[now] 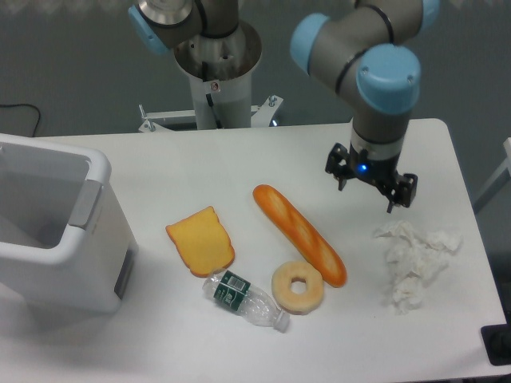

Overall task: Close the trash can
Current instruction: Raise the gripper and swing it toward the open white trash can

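White tabletop [239, 167] with rounded corners, dull grey-green floor behind it, and the arm's metal pedestal [217, 68] sits just past the far edge.

So the trash can [60, 227] is parked at the left edge of the table, partly cut off by the frame. It's a big boxy white plastic thing with rounded corners, and right now the top is open, so you can look straight down into it. What shows of the inside is just smooth white walls, can't see the bottom properly. There's a grey tab [86, 203] on the rim and a small grey panel [125, 271] on the side facing the food.

Middle of the table has the fake food: a flat orange-yellow toast slice [200, 240], a long glossy baguette [299, 234] lying diagonally, and a pale donut ring [298, 286] touching the baguette's near end. A clear crinkly plastic bottle [243, 299] with a green label lies on its side near the front edge, just beside the donut.

Over by the right edge there's a wad of crumpled white tissue [413, 261].

The gripper [371, 187] hangs above the table, far-right side, fingers spread apart and holding nothing, well apart from the can.
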Tool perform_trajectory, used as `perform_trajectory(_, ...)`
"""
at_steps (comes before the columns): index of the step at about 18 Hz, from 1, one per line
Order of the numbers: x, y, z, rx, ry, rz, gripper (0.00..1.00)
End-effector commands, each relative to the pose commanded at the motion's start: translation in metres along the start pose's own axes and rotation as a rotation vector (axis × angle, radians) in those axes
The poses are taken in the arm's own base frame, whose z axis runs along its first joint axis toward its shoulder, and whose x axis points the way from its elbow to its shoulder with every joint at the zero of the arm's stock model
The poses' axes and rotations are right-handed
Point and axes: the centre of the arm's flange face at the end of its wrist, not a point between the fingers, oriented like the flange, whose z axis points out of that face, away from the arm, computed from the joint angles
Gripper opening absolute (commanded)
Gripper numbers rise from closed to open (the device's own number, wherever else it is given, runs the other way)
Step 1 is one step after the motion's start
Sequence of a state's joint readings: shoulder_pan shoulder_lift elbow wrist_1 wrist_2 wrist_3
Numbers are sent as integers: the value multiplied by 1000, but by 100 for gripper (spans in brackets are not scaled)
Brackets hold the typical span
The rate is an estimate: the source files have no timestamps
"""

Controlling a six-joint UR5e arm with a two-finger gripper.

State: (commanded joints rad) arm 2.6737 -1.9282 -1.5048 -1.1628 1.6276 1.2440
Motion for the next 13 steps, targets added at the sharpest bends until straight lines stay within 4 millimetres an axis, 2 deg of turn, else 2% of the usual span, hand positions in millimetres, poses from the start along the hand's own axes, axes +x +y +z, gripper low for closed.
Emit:
perform_trajectory(4,1,-1,-9,9,-15,-4,100)
perform_trajectory(7,13,-3,-34,36,-35,-4,100)
perform_trajectory(11,55,6,-80,34,-81,-80,100)
perform_trajectory(12,68,4,-85,37,-88,-127,100)
perform_trajectory(13,79,-6,-95,50,-101,-147,100)
